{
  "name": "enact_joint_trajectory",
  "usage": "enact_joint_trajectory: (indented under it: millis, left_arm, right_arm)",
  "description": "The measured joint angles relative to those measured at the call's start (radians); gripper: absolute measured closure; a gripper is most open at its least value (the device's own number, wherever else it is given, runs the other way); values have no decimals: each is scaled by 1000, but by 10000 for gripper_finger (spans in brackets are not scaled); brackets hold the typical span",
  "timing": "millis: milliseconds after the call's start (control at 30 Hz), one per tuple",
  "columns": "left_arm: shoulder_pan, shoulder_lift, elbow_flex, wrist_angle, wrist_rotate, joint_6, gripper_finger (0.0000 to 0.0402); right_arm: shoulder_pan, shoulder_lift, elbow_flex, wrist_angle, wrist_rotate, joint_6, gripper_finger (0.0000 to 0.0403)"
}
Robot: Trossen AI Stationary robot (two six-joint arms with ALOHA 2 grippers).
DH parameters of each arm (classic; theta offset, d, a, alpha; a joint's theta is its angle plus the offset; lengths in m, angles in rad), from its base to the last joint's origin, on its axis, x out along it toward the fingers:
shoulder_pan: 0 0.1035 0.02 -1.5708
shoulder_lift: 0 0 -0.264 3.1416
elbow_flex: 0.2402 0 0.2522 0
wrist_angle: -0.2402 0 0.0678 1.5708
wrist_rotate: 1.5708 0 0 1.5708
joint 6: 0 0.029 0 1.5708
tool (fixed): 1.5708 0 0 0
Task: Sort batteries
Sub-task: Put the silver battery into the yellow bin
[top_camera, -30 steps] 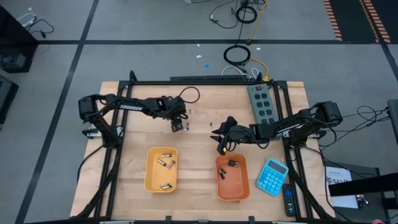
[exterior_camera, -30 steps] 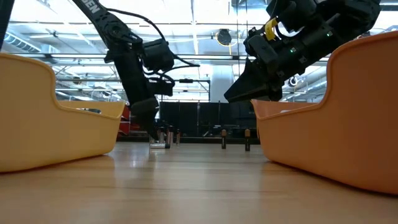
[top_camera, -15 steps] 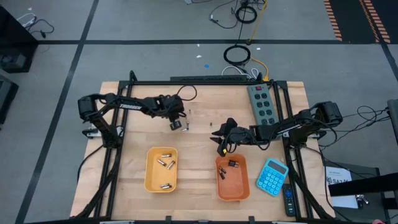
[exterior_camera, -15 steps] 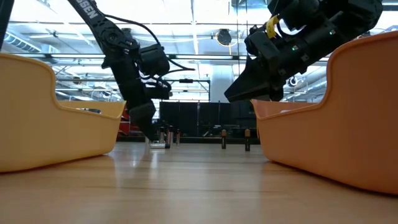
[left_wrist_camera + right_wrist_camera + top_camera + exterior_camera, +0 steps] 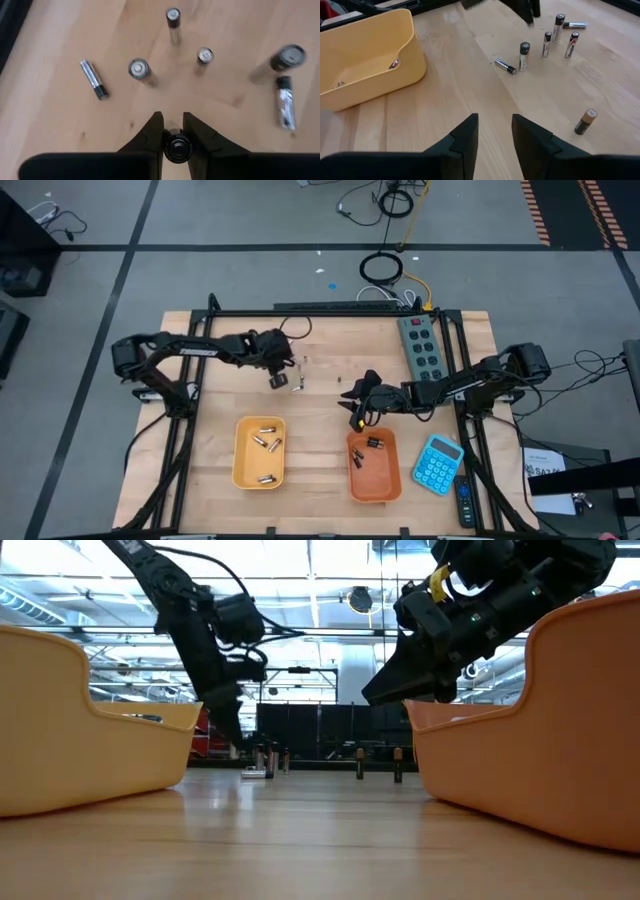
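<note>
Loose batteries (image 5: 141,71) stand and lie on the wooden table near its far middle, also in the right wrist view (image 5: 524,55). My left gripper (image 5: 276,379) hangs just above them, shut on one battery (image 5: 177,145). A yellow tray (image 5: 240,465) holds several silvery batteries. An orange tray (image 5: 390,480) holds a few dark ones. My right gripper (image 5: 358,412) hovers open by the orange tray's far edge, nothing between its fingers (image 5: 465,137). My left gripper pinches one battery between its two fingers (image 5: 152,135), which point down from above. The battery stands upright in the hold, and only its top end (image 5: 178,146) shows between the fingers. It is off the table, above the loose ones.
A grey power strip (image 5: 421,346) lies at the far right. A blue calculator (image 5: 438,462) sits right of the orange tray. Two brown-topped batteries stand apart from the cluster. Bare wood lies between the two trays.
My left gripper has shut on a battery among the loose ones, then risen a little with it. The right arm has kept still.
</note>
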Motion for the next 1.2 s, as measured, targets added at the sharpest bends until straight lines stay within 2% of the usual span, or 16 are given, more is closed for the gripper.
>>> enact_joint_trajectory:
  millis: [233,467,533,600,767,833,1033,1200]
  left_arm:
    - [-9,-98,0,-55,33,9,351]
    - [-69,-206,0,-138,43,14,351]
    - [-86,-243,2,-175,81,3,351]
    - [-109,-280,2,-238,162,-33,351]
    - [-237,-356,2,-366,395,-114,351]
    - [-309,-368,2,-369,439,-142,351]
    - [-499,-333,-2,-358,423,-209,351]
    - [-588,-268,-31,-297,402,-249,351]
  right_arm:
    - [0,0,0,-13,0,-6,293]
    - [-3,0,0,-17,-1,-7,293]
    - [-3,0,0,-17,-1,-7,293]
    - [-3,0,0,-17,-1,-6,293]
    - [-5,0,0,-17,-5,-8,293]
    - [-9,0,0,-17,-5,-8,293]
    - [-16,0,0,-11,-5,-8,293]
    - [-16,0,0,-7,-5,-8,293]
